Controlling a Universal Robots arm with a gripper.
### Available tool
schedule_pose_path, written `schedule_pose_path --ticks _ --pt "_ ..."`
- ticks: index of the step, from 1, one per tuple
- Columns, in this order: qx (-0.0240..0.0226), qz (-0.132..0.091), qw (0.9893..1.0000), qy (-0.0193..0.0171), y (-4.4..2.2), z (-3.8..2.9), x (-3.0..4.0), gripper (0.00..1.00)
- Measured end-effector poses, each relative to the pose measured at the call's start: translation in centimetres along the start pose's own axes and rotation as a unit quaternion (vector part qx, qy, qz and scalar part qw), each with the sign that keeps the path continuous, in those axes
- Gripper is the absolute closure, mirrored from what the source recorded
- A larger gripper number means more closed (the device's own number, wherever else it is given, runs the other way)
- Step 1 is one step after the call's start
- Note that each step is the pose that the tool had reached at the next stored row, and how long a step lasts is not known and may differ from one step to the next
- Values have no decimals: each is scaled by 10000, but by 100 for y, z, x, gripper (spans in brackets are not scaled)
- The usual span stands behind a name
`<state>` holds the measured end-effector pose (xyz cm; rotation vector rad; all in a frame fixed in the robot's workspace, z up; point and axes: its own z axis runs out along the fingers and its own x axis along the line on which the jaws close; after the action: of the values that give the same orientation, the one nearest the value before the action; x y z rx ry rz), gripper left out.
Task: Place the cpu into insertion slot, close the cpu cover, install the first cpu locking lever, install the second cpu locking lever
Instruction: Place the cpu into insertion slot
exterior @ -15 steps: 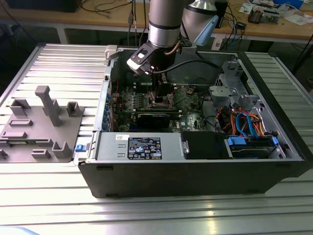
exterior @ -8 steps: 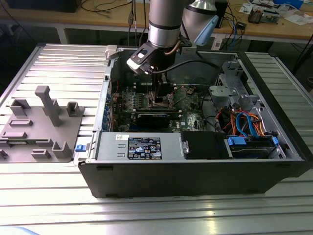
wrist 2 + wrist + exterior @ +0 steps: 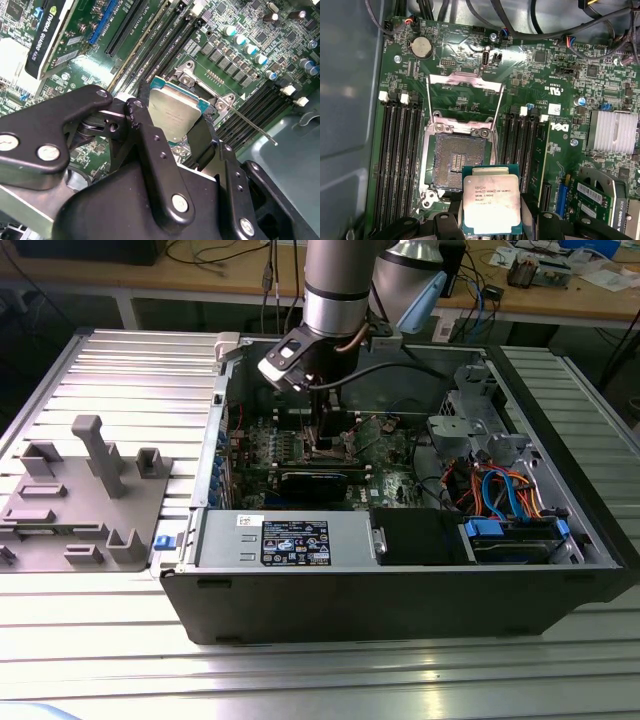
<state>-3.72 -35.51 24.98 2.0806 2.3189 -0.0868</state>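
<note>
At the exterior view's left a grey fixture (image 3: pixel 90 480) sits on the ribbed table (image 3: pixel 100 360), right beside the open case (image 3: pixel 400 610). Toward the middle the arm reaches down into the case, with the gripper (image 3: pixel 325 440) low over the green board. In the first wrist view the cover (image 3: pixel 465 78) is swung open and stands raised beyond the slot (image 3: pixel 455 162), whose dark contact field is bare. The cpu (image 3: pixel 491 202) hangs at one corner of the slot, offset from it and not seated. I judge the chip to be light, stiff and smooth on its metal top. It is also fragile, since the contacts beneath it and in the slot would suffer from any skewed or forced descent. The edges are therefore the sound place to hold it, with top and underside left alone. That is how it is held: the fingers (image 3: pixel 150 145) are closed on two opposite edges, apart by just the chip's width, and touch nothing else. At the exterior view's right, blue and orange cables (image 3: pixel 500 495) lie clear of the work.
</note>
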Motion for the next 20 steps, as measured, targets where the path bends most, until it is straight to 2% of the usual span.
schedule_pose_path --ticks 6,9,14,16,20 --pt "12 226 9997 9 1 2 0 45" --pt "16 355 9994 55 0 2 0 45" --pt "23 614 9980 148 0 3 0 45" --pt "24 672 9976 160 0 3 1 45" --pt "24 673 9976 160 4 3 0 45"
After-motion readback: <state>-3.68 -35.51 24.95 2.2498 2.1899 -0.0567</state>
